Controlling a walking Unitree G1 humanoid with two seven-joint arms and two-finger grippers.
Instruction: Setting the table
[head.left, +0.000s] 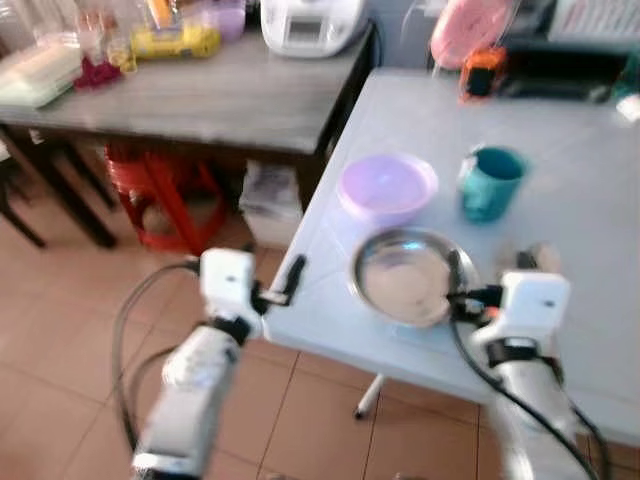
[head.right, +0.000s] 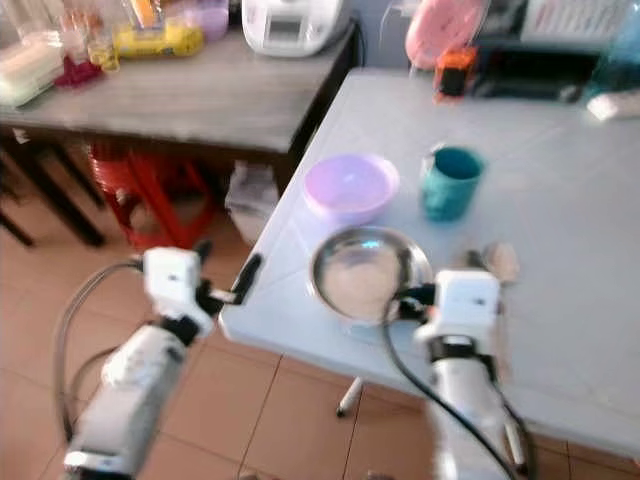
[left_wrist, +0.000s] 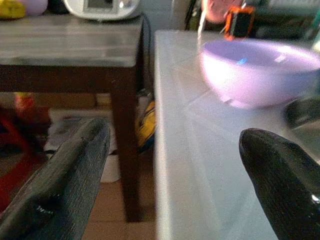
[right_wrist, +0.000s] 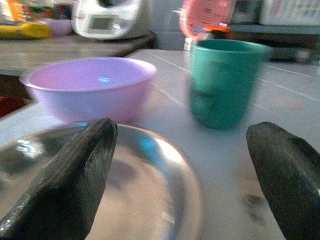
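on the near left corner of the pale table (head.left: 560, 210) sit three of the things i am to lay out, all close to the near edge and within my reach. behind it, against its left edge, stands a dark wooden side table (head.left: 230, 100) with a white cooker (head.left: 310, 22) and jars, and a red stool (head.left: 165, 195) beneath; none of that is part of my work.

largest of the task items is the steel plate (head.left: 405, 275), nearest the near edge. the lilac bowl (head.left: 387, 186) stands just behind it, apart from it but close, and the teal cup (head.left: 490, 182) stands upright beside the bowl, further from the left edge. i judge they are grouped as one place setting not yet spread out.

my right gripper (right_wrist: 180, 175) hangs well above the plate's rim nearest me, fingers spread wide, holding nothing; the spread suits taking the rim. my left gripper (left_wrist: 172, 175) is also spread and empty, straddling the table's left edge near the corner, one finger (left_wrist: 65, 170) over the floor, the other over the surface, pointing towards the bowl.

the head views are blurred, so fine detail at the plate rim i cannot confirm.
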